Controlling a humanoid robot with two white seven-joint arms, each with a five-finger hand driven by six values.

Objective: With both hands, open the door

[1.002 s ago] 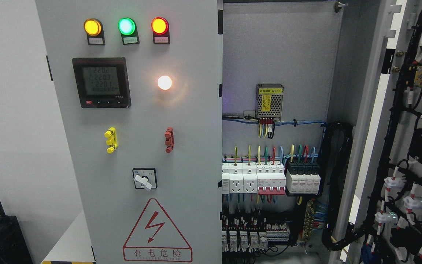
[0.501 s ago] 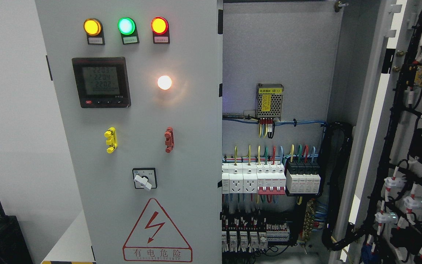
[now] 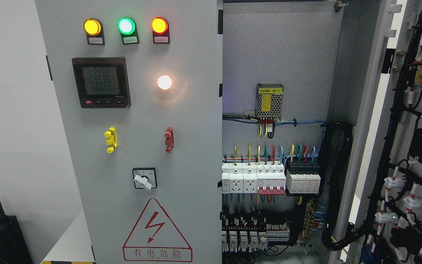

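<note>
You're looking straight at a grey electrical cabinet, and neither robot hand is in the shot, so you can't tell whether they're released, clenched or gripping anything. The left door (image 3: 137, 146) sits shut and faces you flat on. The right door (image 3: 408, 146) is swung wide open at the right edge, showing its inner side laced with black cable bundles (image 3: 387, 176).

On the shut door you've got three lit lamps along the top — amber lamp (image 3: 92, 26), green lamp (image 3: 126, 25) and red lamp (image 3: 159, 25). Below them is a digital meter (image 3: 101, 82) with a glowing white light (image 3: 164, 82) to its right. Lower down there's a yellow handle (image 3: 110, 140), a red handle (image 3: 169, 139), a rotary switch (image 3: 144, 178) and a red-bordered lightning warning triangle (image 3: 157, 230).

Inside the open bay you can see a small power supply (image 3: 269, 101) with a yellow label, and under it a row of breakers (image 3: 271, 178) fed by coloured wires — terminal blocks (image 3: 255, 234) sit lower still.
</note>
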